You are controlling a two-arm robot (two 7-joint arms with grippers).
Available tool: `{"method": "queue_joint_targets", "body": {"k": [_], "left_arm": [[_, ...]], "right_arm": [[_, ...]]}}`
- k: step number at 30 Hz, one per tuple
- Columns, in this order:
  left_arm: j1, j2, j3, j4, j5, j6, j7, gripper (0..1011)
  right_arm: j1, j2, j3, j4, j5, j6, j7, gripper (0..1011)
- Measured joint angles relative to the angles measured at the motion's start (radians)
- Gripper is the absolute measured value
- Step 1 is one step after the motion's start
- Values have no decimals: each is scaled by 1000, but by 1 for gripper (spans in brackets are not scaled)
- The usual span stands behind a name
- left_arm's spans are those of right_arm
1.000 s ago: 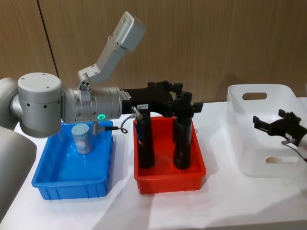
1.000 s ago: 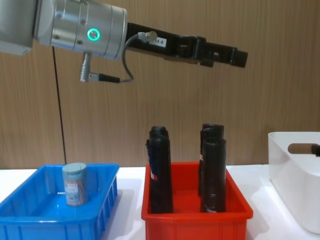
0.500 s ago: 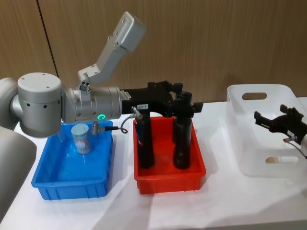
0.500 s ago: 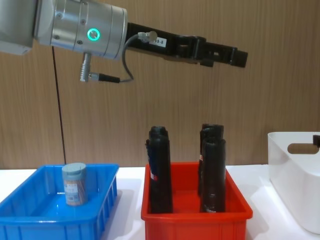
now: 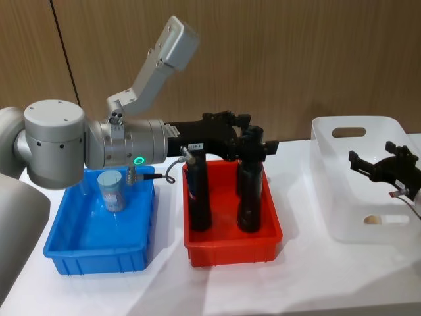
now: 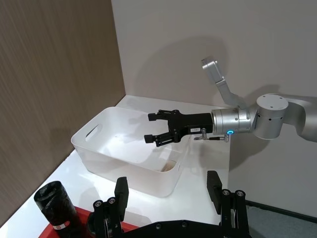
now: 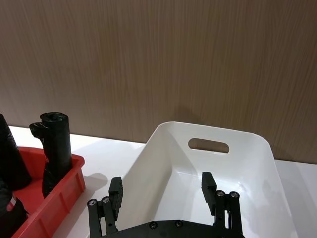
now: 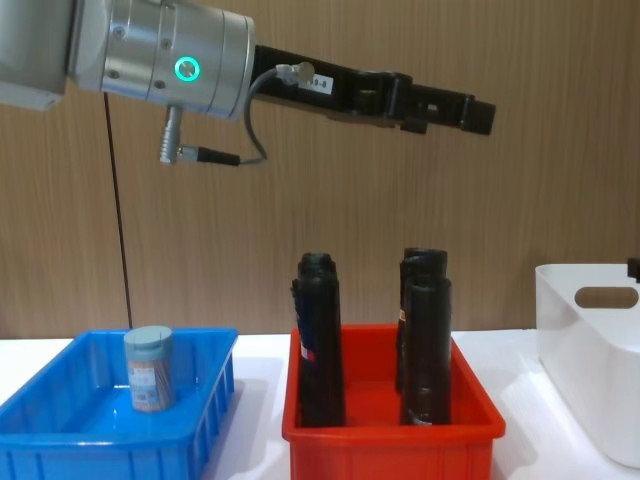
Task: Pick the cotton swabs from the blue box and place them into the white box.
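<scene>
Here, right claw (image 6: 148, 128) hovers spread over the white box (image 6: 130, 169) — left claw (image 6: 167, 179) spread too.

right gripper (image 6: 148, 128) | over 1 s lifts slightly and pulls back toward its own arm | white box (image 5: 323, 197) now sits farther ahead of and below it

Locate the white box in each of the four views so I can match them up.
Head view: white box at far right, below the right gripper.
Chest view: cut off at the right edge, right of the red bin.
Left wrist view: beneath the right gripper, in the middle distance.
Right wrist view: directly ahead of that gripper.
Shared landmark: the red bin of black tubes beside it.
</scene>
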Motion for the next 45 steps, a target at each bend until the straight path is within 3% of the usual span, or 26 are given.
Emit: {"method": "queue_joint_targets", "body": {"k": [20, 28, 45], "left_arm": [[7, 1, 0, -4, 2, -6, 10, 1003], [53, 10, 0, -30, 15, -44, 82, 1003], [200, 36, 0, -112, 59, -168, 312, 1003]], "right_arm": [[-39, 4, 1, -61, 8, -3, -19, 1001], [-90, 3, -14, -130, 8, -2, -46, 1001], [-256, 2, -58, -360, 0, -2, -138, 1001]]}}
